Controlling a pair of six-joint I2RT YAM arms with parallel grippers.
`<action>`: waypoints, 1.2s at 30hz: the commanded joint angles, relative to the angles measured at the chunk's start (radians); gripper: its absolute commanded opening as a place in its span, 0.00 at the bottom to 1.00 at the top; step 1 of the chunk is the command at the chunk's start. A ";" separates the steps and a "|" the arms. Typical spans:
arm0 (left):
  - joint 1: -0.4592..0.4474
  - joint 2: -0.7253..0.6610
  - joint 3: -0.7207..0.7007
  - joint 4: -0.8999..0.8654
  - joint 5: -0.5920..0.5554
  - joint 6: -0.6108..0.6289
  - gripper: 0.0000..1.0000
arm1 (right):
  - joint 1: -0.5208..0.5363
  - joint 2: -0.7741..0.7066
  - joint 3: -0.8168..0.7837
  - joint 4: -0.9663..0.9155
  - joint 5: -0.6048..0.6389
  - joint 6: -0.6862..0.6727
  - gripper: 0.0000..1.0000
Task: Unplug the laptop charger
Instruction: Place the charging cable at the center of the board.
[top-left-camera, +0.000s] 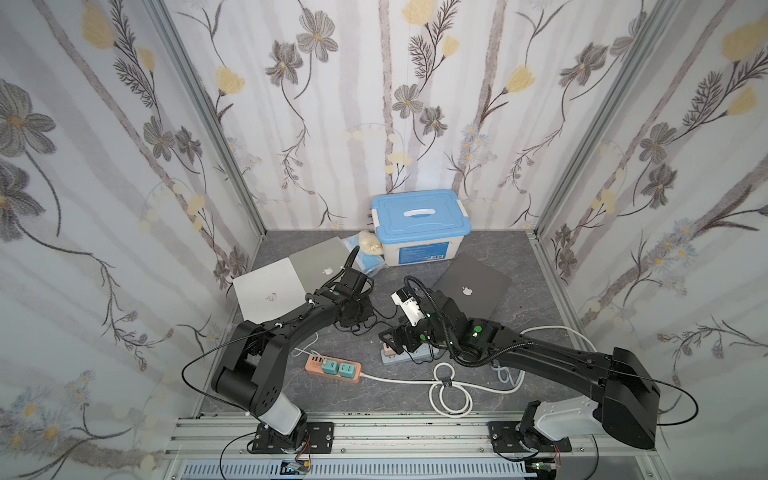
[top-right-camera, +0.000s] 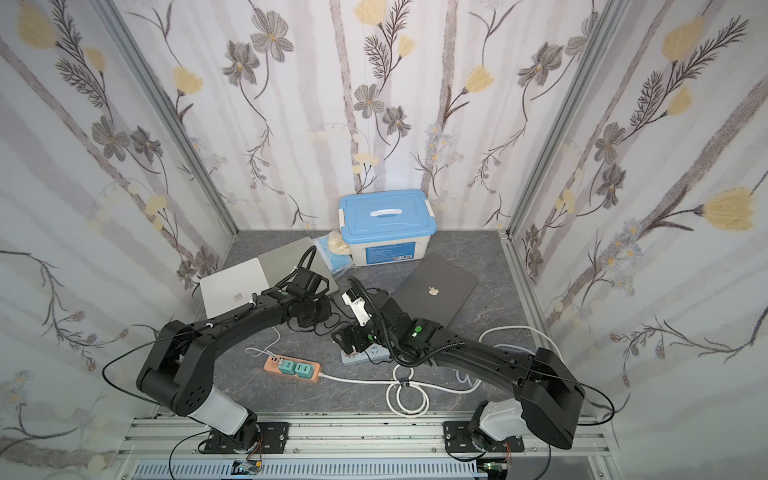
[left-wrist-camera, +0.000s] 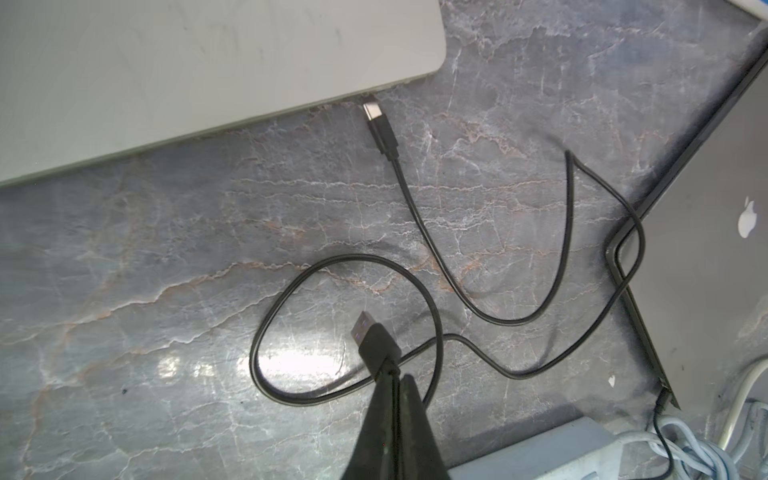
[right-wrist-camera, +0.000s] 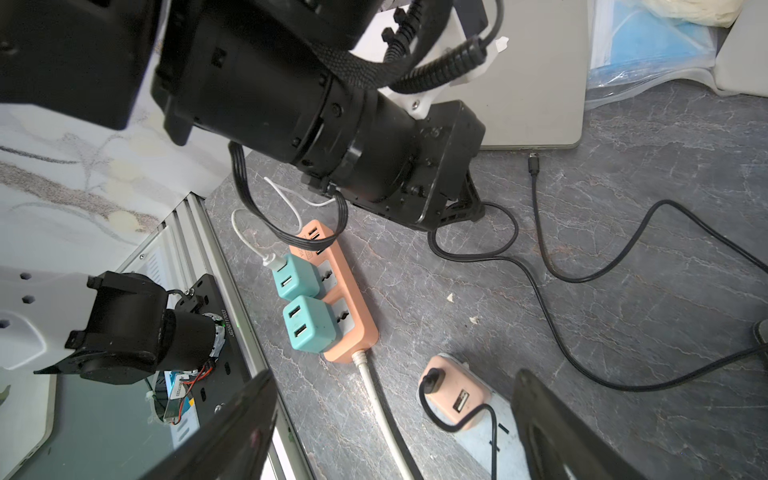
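L claw (left-wrist-camera: 395, 374) clenched on thin black cable (left-wrist-camera: 414, 208) just behind flat USB-A plug (left-wrist-camera: 371, 338); plug in no socket. USB-C tip (left-wrist-camera: 374, 116) bare, just beside matte silver laptop (left-wrist-camera: 166, 75), not inserted. R claw (right-wrist-camera: 395, 374) released, jaws wide astride pink square charger block (right-wrist-camera: 455, 395), seated in pale blue power strip (right-wrist-camera: 490, 444), no contact. Step, prob: R lining up. Next: lower, clench, pull straight; strip may lift w/ it.

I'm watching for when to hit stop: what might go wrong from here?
The open right claw hangs over the pink charger, but nothing pins the grey power strip, so a pull may lift it. A black cable is plugged into that charger and may drag along. The left claw grips a USB plug whose cable crosses the dark laptop's corner and may snag.
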 joint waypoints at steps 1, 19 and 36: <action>0.000 0.019 0.018 0.016 -0.012 0.023 0.09 | 0.000 -0.011 -0.003 0.051 -0.009 -0.030 0.89; 0.002 -0.223 0.105 -0.278 -0.120 0.131 0.32 | 0.056 -0.032 0.011 0.065 -0.072 -0.174 0.89; 0.009 -0.853 -0.113 -0.602 -0.104 -0.019 0.57 | 0.131 0.172 0.156 0.100 -0.134 -0.142 0.96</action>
